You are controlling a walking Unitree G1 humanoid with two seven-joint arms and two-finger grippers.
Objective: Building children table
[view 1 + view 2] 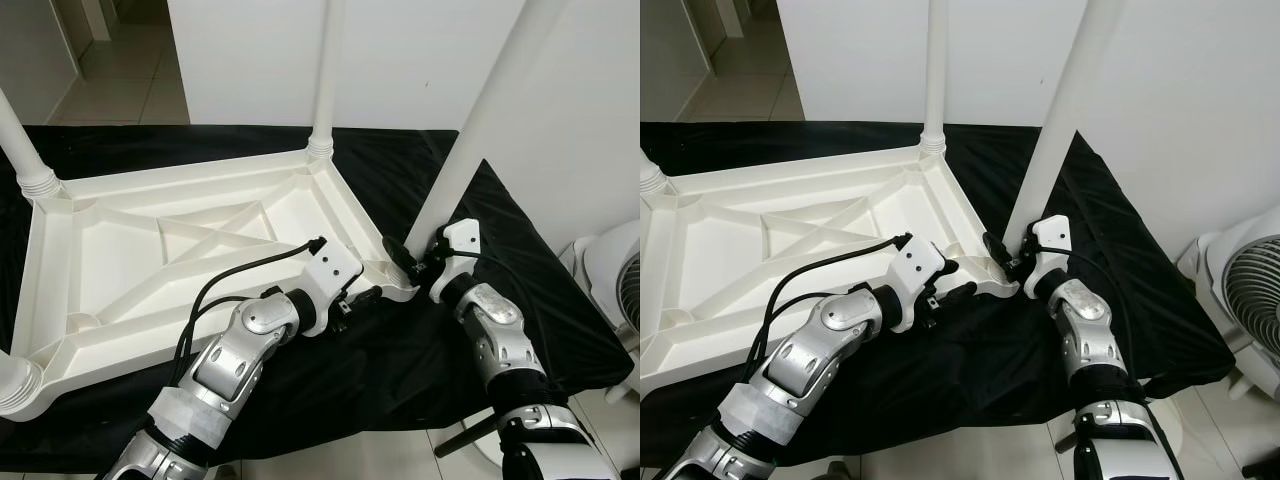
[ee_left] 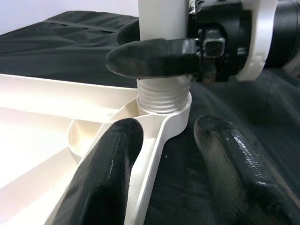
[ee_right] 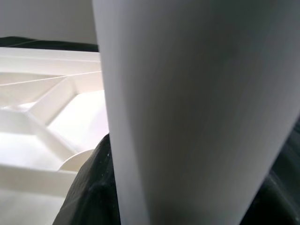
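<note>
Clearly the upside-down tabletop (image 1: 150, 270) lies flat so legs go in from above. The right tool (image 1: 418, 262) is clamped on the white leg (image 1: 470, 140) low at its socket to keep it upright, while the left tool (image 1: 362, 297), fingers apart, straddles the corner rim to steady it.

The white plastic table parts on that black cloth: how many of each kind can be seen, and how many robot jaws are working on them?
Upturned white plastic tabletop: 1
Round white plastic legs standing in its corners: 4
Robot grippers at the near right corner: 2, left gripper and right gripper
Black cloth: 1
White fan: 1
Total: 9
</note>
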